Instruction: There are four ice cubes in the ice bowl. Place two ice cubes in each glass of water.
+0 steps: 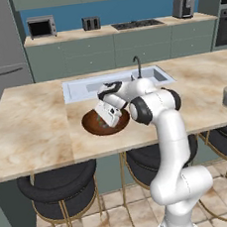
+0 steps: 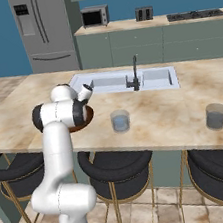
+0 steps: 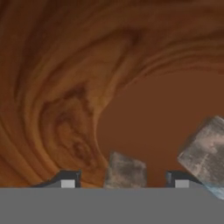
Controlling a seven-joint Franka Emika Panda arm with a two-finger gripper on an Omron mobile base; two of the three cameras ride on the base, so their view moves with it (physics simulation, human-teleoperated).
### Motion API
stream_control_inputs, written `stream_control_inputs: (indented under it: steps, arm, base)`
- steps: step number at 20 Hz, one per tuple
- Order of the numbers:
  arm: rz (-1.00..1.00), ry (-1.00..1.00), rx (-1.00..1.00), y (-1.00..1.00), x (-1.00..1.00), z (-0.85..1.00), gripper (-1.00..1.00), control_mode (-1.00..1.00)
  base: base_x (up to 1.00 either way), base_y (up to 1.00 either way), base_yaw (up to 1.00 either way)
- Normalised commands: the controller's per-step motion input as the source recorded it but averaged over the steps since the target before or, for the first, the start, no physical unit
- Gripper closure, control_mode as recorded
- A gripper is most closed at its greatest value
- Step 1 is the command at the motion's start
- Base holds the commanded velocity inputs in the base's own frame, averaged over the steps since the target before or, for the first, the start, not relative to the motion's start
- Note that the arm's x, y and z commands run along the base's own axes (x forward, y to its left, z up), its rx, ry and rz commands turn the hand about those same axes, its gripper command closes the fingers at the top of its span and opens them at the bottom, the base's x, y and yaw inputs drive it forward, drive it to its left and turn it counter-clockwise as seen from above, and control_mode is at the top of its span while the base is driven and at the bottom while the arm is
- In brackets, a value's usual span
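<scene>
Marble tabletop (image 1: 32, 129), kitchen behind. Hand (image 3: 124, 183) down inside ice bowl (image 1: 94, 126), left-centre of left base view. 1 ice cube (image 3: 125, 171) between partly open fingertips (image 3: 68, 181), grip uncertain; another ice cube (image 3: 204, 151) lower right.

- My end effector (image 3: 124, 183) hangs low inside the ice bowl (image 1: 93, 127), which sits on the bench (image 1: 32, 129) just before the sink (image 1: 80, 89).
- One ice cube (image 3: 126, 171) lies between my fingertips (image 3: 66, 179); another ice cube (image 3: 204, 151) lies at its 3 o'clock.
- In the right base view, one glass (image 2: 120, 120) stands at the bowl's 3 o'clock, the other glass (image 2: 216, 116) farther along.
</scene>
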Motion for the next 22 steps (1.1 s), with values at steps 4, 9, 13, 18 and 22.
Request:
stream_control_inputs:
  steps: [4,9,13,18,22]
  arm:
    - [0.00,0.04,0.00,0.00,-0.06,-0.55,1.00,-1.00]
    - [0.00,0.02,0.00,0.00,-0.16,-0.31,1.00,-1.00]
    - [0.00,0.00,0.00,0.00,-0.09,-0.01,1.00,-1.00]
    - [0.00,0.00,0.00,-0.05,-0.02,0.16,1.00,-1.00]
    - [0.00,0.00,0.00,-0.26,-0.16,0.93,1.00,-1.00]
  base:
    - [0.00,0.00,0.00]
    - [0.00,0.00,0.00]
    - [0.00,0.00,0.00]
    - [0.00,0.00,0.00]
    - [0.00,0.00,0.00]
